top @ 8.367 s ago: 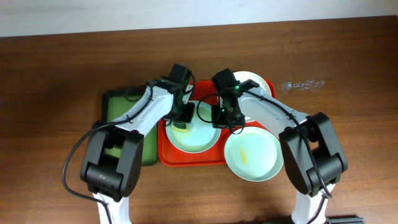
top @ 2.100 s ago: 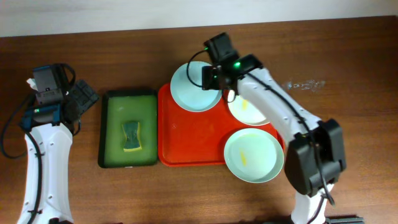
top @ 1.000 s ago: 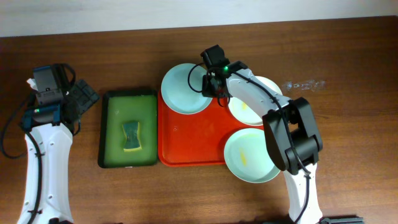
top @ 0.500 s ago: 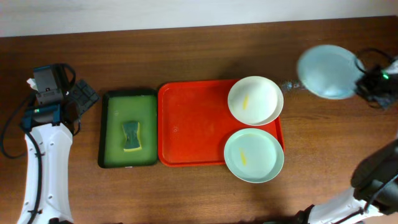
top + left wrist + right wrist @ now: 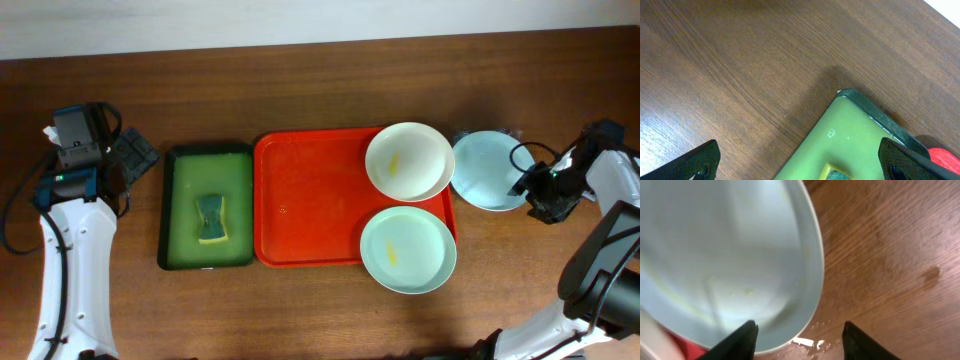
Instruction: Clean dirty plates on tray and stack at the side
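The red tray (image 5: pixel 310 200) holds two dirty plates on its right side: a white-cream one (image 5: pixel 408 160) and a pale green one (image 5: pixel 407 250), each with a yellow smear. A pale blue plate (image 5: pixel 488 170) lies on the table just right of the tray. My right gripper (image 5: pixel 527 184) is at that plate's right rim. In the right wrist view it (image 5: pixel 800 342) stands open, one finger over the blue plate (image 5: pixel 730 255) and the other over bare wood. My left gripper (image 5: pixel 132 155) hangs open at the far left, holding nothing; in its wrist view it (image 5: pixel 800 167) spans a corner of the green tray (image 5: pixel 855 135).
A dark green tray (image 5: pixel 180 210) with a yellow-green sponge (image 5: pixel 211 219) sits left of the red tray. Water drops (image 5: pixel 807 341) lie on the wood by the blue plate's rim. The red tray's corner (image 5: pixel 942 157) shows in the left wrist view.
My right arm carried the blue plate from the tray's far left corner over to the table right of the tray, set it down and opened its jaws. The left arm rose, moved to the far left and opened its gripper.
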Controlling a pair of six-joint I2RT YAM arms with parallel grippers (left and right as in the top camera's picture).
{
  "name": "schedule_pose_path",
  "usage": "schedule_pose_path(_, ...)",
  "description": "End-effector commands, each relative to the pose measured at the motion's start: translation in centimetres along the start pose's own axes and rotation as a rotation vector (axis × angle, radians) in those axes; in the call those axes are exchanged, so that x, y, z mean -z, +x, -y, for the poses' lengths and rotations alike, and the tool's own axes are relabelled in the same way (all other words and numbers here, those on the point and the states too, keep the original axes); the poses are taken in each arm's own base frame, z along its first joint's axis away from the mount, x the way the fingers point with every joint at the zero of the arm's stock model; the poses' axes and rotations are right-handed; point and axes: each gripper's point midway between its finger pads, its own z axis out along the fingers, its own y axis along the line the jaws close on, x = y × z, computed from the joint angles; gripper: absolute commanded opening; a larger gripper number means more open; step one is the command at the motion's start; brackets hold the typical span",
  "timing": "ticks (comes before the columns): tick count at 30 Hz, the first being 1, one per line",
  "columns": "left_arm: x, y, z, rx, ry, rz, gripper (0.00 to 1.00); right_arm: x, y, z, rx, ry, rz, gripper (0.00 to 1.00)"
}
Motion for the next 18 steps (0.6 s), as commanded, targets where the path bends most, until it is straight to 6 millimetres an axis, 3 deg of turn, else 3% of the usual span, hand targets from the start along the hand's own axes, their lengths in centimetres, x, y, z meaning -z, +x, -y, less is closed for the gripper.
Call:
schedule_pose_path(1,0.9,-0.9,0.0,0.022,0.006,0.032,0.99,5.6,-1.4,-2.3,0.031,-0.019,0.013,0.57)
schedule_pose_path(3,0.8,-0.9,0.0,0.022,0.006,0.032,0.99,8.9,1.7,-3.7,0.172,0.001,-0.101,0.57)
schedule_pose_path(5,0.9,-0.9,0.0,0.022,0.006,0.032,0.99,9.2,5.8,-4.6,0.308,0.028,-0.24,0.57)
schedule_pose_path(8,0.9,-0.9,0.0,0.022,0.006,0.032,0.99,7.3,11.2,-6.5,0.517,0.137,-0.386,0.56)
schedule_pose_path(11,0.8,-0.9,0.0,0.022,0.006,0.032,0.99,3.5,16.2,-6.9,0.636,0.22,-0.482,0.53)
schedule_pose_path(15,0.9,-0.9,0.0,0.022,0.006,0.032,0.99,-0.1,17.6,-5.5,0.653,0.34,-0.443,0.44)
schedule_pose_path(18,0.8,-0.9,0.0,0.022,0.006,0.032,0.99,-1.2,16.5,-4.6,0.674,0.385,-0.386,0.36)
